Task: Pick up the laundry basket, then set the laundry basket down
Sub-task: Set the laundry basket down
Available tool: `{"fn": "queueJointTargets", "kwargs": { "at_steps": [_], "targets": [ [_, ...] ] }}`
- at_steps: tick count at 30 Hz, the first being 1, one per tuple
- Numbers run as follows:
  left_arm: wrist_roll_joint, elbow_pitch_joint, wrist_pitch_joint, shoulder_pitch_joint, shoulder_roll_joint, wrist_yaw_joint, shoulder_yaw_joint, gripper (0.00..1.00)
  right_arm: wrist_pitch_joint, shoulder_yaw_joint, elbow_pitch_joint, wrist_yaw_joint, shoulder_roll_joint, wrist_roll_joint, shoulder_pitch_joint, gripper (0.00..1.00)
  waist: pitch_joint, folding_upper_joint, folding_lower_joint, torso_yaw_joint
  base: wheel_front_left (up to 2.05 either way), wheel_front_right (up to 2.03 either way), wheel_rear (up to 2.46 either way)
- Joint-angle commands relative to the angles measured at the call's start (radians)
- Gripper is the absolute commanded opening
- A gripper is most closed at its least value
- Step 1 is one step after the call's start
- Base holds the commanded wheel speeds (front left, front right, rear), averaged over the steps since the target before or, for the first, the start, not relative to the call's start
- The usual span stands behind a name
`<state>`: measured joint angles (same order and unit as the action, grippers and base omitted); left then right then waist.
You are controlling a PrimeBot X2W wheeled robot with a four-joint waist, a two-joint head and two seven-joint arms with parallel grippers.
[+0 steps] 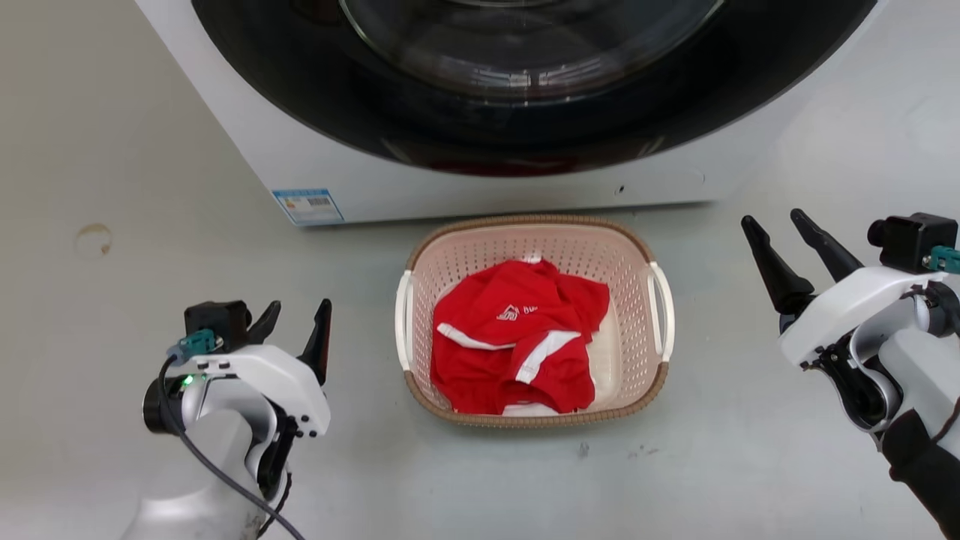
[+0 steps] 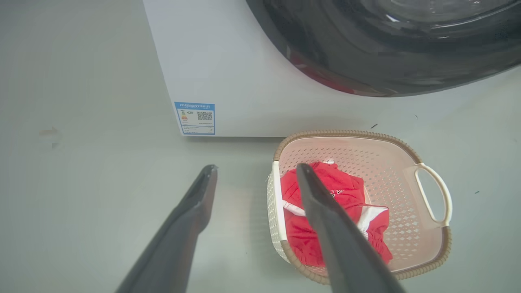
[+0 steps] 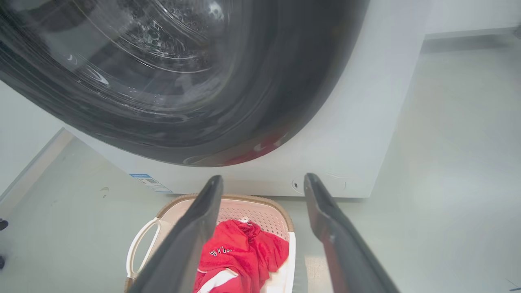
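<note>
I saw the pale pink perforated plastic laundry basket [image 1: 525, 244], rounded-rectangular with a brown woven-look rim, on the smooth grey floor [image 1: 112, 150]. It held a crumpled red garment [image 1: 517, 337]. The glossy white washing machine [image 1: 465, 187] stood at its 12 o'clock. The left gripper [image 1: 298, 307] at 8 o'clock and the right gripper [image 1: 772, 219] at 3 o'clock were both spread wide, empty, apart from it.

Laundry basket [image 1: 480, 259] is sitting upright, flat on the floor [image 1: 112, 360], square-on and just in front of the washing machine [image 1: 360, 172]. Back rim is v. close to it (touching or not, can't tell). Pale pink perforated plastic, rounded-rect. shape, brown woven-look rim all round. White loop handles on both sides: left handle [image 1: 403, 319] and right handle [image 1: 664, 311]. Inside there's a crumpled red garment [image 1: 510, 337] w/ white stripes, covering most of the base, w/ a pale strip of bottom showing at the right.
</note>
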<state>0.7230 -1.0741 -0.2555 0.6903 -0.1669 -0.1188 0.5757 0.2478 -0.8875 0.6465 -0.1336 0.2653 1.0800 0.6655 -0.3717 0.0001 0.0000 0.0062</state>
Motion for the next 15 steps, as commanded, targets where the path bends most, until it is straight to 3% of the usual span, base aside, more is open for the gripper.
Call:
{"fn": "queueJointTargets", "kwargs": {
  "at_steps": [1, 15],
  "targets": [
    [-0.014, 0.028, -0.006, -0.021, -0.039, 0.011, -0.035, 1.0, 0.014, 0.013, -0.024, 0.003, 0.021, -0.019, -0.037, 1.0, 0.05, -0.0001, 0.0, 0.003, 0.0, 0.0, 0.0],
    [-0.112, 0.363, -0.006, -0.318, -0.102, 0.082, -0.137, 1.0, 0.014, 0.211, -0.243, 0.003, 0.082, -0.219, -0.275, 1.0, 0.281, -0.0001, 0.0, 0.012, 0.0, 0.0, 0.0]
  ]
}}
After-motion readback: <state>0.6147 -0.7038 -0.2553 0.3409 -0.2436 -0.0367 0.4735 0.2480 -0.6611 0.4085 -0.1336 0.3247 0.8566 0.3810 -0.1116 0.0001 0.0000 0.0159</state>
